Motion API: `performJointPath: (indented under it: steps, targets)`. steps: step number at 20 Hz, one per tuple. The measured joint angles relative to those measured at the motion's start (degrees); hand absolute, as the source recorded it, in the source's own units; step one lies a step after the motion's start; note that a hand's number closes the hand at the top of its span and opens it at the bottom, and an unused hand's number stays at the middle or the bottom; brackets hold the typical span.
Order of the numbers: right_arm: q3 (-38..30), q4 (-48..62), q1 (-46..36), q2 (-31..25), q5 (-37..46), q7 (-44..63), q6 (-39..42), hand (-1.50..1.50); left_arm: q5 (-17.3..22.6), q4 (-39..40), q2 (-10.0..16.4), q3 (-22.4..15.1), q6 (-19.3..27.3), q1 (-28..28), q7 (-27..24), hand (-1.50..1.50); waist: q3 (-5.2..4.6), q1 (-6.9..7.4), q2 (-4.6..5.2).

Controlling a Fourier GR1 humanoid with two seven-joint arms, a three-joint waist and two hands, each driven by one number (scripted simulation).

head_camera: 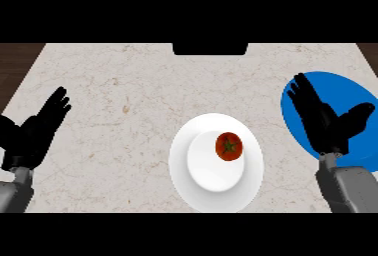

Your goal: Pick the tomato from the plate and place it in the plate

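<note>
From my remote console, looking down on the pale, veined, marble-like desk (125, 90): at 9 o'clock the left robot hand (33, 131) rests open at the edge. Its matte black fingers are straight and slightly apart, tips aimed toward 1 o'clock, and it holds nothing.

Just below centre, toward 6 o'clock, lies a glossy white plate (181, 165), round with a broad rim and a shallow inner well. The tomato (229, 146) sits in that well at about 1 o'clock from the plate's middle. It is smooth, red and nearly round, with its slightly longer axis running 12 to 6. Its green star-shaped stem end faces straight up at my camera.

At 3 o'clock a flat, plain blue plate (343, 90) runs partly past the view's edge. The right robot hand (328, 131) hangs in front of it, open and gripping nothing. Its fingers are straight and point toward 11 o'clock, with the thumb splayed toward 1 o'clock. It is well apart from the tomato.
</note>
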Motion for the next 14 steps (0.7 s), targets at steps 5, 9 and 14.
performJointPath:
  steps: [5, 9, 14]
  targets:
    - [-2.05, -7.51, -2.59, -2.67, 4.30, -4.54, -3.18, 1.50, -0.58, 0.63, -4.13, -2.15, 2.49, 3.45, 1.93, 0.00, -0.65, -1.19, -0.17]
    - [-4.75, -9.49, -1.98, -9.54, 15.81, -6.68, -10.15, -1.50, 0.56, 1.64, -8.05, -3.77, 3.44, 5.78, 2.75, 0.00, -1.35, -3.07, -0.26]
    - [-5.29, -14.29, 5.37, -2.33, 23.21, -16.11, -23.86, -1.50, 0.79, 0.92, -12.06, -5.78, 4.07, 7.01, 2.51, 0.00, -0.95, -2.53, -0.16]
